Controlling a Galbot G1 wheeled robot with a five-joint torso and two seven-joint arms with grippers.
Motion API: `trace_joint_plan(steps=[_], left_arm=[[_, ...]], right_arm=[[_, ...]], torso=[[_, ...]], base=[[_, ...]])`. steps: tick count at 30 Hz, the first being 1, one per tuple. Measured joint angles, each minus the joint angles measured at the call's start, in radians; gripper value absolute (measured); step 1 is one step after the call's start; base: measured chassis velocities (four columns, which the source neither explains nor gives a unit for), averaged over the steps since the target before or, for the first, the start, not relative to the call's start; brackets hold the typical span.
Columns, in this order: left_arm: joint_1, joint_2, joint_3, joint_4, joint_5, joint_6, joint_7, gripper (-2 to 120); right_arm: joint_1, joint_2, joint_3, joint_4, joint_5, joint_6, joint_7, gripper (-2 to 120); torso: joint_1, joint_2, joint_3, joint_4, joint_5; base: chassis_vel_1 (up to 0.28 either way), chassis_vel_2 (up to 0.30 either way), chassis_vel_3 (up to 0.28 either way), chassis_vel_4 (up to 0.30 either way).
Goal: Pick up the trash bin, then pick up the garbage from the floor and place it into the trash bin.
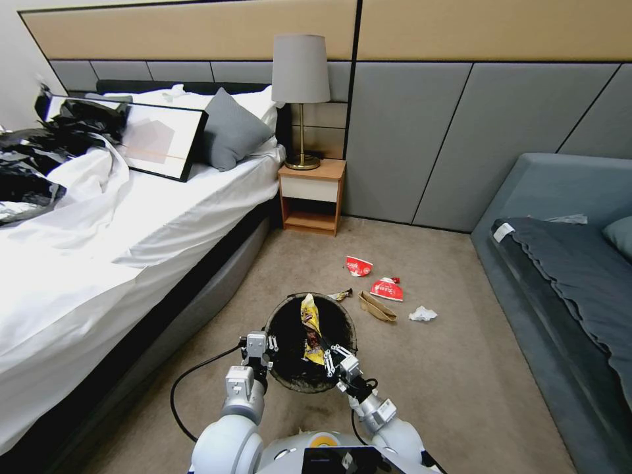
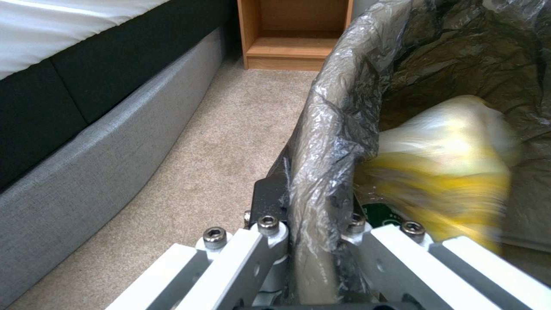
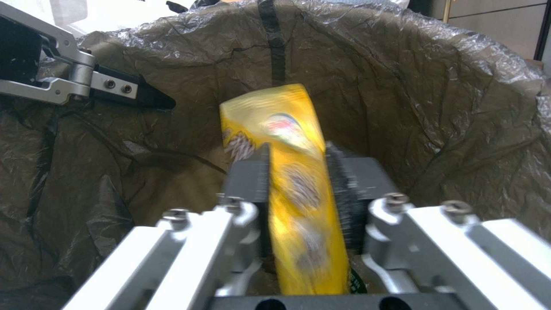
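With the left gripper (image 1: pixel 268 347) clamped on the trash bin (image 1: pixel 289 378) rim, the right gripper (image 1: pixel 332 357) was releasing a yellow wrapper (image 1: pixel 311 327) inside; five pieces (image 1: pixel 386 289) remained on the far floor.

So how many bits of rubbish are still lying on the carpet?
5: a red-and-white cup, a red wrapper, a dark wrapper by the bin, a tan bag, a white tissue. The bin may hide more.

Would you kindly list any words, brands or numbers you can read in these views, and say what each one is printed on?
None can be read.
Yellow wrapper, being released by the right hand inside the trash bin: a round logo and print, too blurred.
Red-and-white wrapper on the floor: white print, too small.
Second red-and-white wrapper: white print, too small.
The left hand grips the bin's rim.
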Motion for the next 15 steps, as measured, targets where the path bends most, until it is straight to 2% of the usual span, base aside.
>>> trace_joint_plan(steps=[1,2,4,6,7,9,11,13,15], left_arm=[[0.0,0.0,0.0,0.0,0.0,0.0,0.0,2],[-0.001,0.0,0.0,0.0,0.0,0.0,0.0,2],[-0.001,0.0,0.0,0.0,0.0,0.0,0.0,2],[-0.003,-0.001,0.0,0.001,0.0,0.001,-0.001,2],[-0.003,-0.001,0.0,0.001,0.0,0.001,-0.001,2],[-0.005,-0.001,-0.002,0.001,0.0,0.001,-0.001,2],[-0.006,-0.001,-0.002,0.001,0.0,0.002,-0.001,2],[-0.006,-0.001,-0.003,0.002,0.0,0.002,-0.001,2],[-0.006,-0.001,-0.004,0.002,0.0,0.002,-0.002,2]], right_arm=[[0.0,0.0,0.0,0.0,0.0,0.0,0.0,37],[0.0,0.0,0.0,0.0,0.0,0.0,0.001,46],[0.0,0.0,0.0,0.0,0.0,0.0,0.002,50],[-0.002,0.001,0.0,0.001,0.0,0.001,0.002,60],[-0.002,0.001,0.0,0.001,0.0,0.001,0.002,60],[-0.003,0.001,-0.002,0.004,0.001,0.001,0.002,70],[-0.003,0.001,-0.003,0.004,0.001,0.001,0.002,73],[-0.002,0.002,-0.004,0.009,0.001,0.002,0.002,85],[-0.003,0.002,-0.005,0.014,0.001,0.003,0.003,88]], torso=[[0.0,0.0,0.0,0.0,0.0],[0.0,0.0,0.0,0.0,0.0],[0.0,0.0,0.0,0.0,0.0],[0.0,0.0,0.0,0.0,-0.0001],[0.0,0.0,0.0,0.0,-0.0001],[0.0,0.0,0.0,0.0,-0.0001],[0.0,0.0,0.0,0.0,0.0],[0.0,0.0,0.0,0.0,0.0],[0.0,0.0,0.0,0.0001,0.0]], base=[[0.0,0.0,0.0,0.0],[0.0,0.0,0.0,0.0],[0.0,0.0,0.0,0.0],[0.0,0.0,0.0,0.0],[0.0,0.0,0.0,0.0],[0.0,0.0,0.0,0.0],[0.0,0.0,0.0,0.0],[0.0,0.0,0.0,0.0],[0.0,0.0,0.0,0.0]])
